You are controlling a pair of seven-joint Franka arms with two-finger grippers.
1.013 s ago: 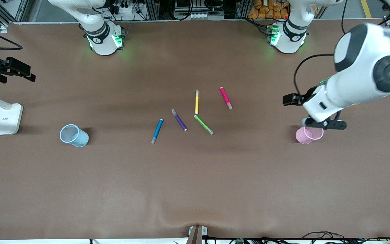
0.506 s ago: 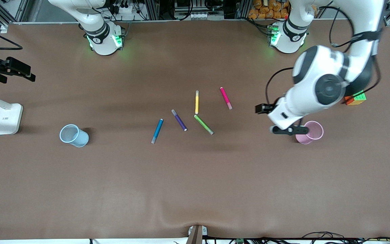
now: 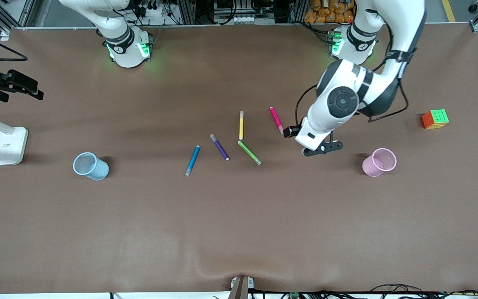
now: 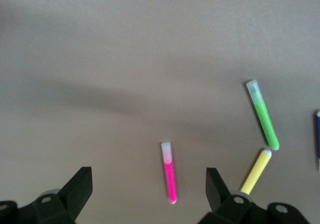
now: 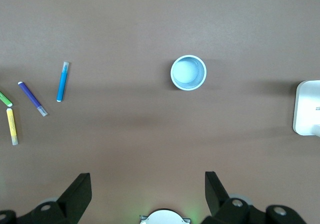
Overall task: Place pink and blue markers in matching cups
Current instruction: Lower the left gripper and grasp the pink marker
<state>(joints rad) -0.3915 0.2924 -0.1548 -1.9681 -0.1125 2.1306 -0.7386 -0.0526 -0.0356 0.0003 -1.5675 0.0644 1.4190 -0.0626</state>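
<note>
The pink marker (image 3: pixel 276 120) lies flat among the pens, and the blue marker (image 3: pixel 192 160) lies nearer the front camera, toward the right arm's end. The pale blue cup (image 3: pixel 91 166) stands upright toward the right arm's end; the pink cup (image 3: pixel 379 162) stands toward the left arm's end. My left gripper (image 3: pixel 321 148) hangs open over bare table between the pink marker and the pink cup. In the left wrist view the pink marker (image 4: pixel 169 173) lies below the open, empty left gripper (image 4: pixel 147 191). My right gripper (image 5: pixel 147 191) waits open and high near its base, with the blue cup (image 5: pixel 188 73) and blue marker (image 5: pixel 62 81) below.
A yellow pen (image 3: pixel 241 125), a green pen (image 3: pixel 249 152) and a dark purple pen (image 3: pixel 219 147) lie between the two markers. A colour cube (image 3: pixel 435 118) sits toward the left arm's end. A white lamp base (image 3: pixel 8 145) stands at the right arm's end.
The left arm has swung from over the pink cup toward the pink marker, uncovering the colour cube and the cup. The markers, cups and right arm have not moved.
</note>
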